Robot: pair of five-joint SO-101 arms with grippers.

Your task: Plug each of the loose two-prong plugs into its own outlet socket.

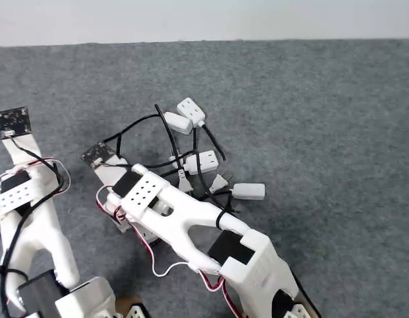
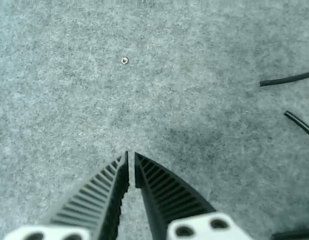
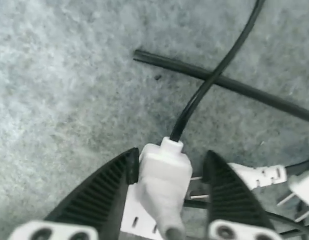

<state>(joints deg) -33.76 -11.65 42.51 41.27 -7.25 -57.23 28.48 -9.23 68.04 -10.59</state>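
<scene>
My right gripper [image 3: 170, 156] is open, its fingers straddling a white two-prong plug [image 3: 164, 182] whose black cord [image 3: 204, 90] runs away across the carpet. One finger [image 3: 112, 187] touches the plug; the other finger [image 3: 224, 190] stands a little off it. A white outlet socket [image 3: 137, 220] lies just under the plug. Two more loose plugs [image 3: 259, 175] lie beside it. In the high view, white outlets [image 1: 191, 109] [image 1: 203, 161] and a white block [image 1: 249, 191] lie among tangled cords. My left gripper [image 2: 131, 156] is shut over bare carpet.
Grey carpet [image 1: 323, 99] covers the table. A second black cord [image 3: 234, 85] crosses under the held plug's cord. Cord ends [image 2: 287, 79] reach in near my left gripper, and a small screw [image 2: 124, 60] lies on the carpet ahead of it.
</scene>
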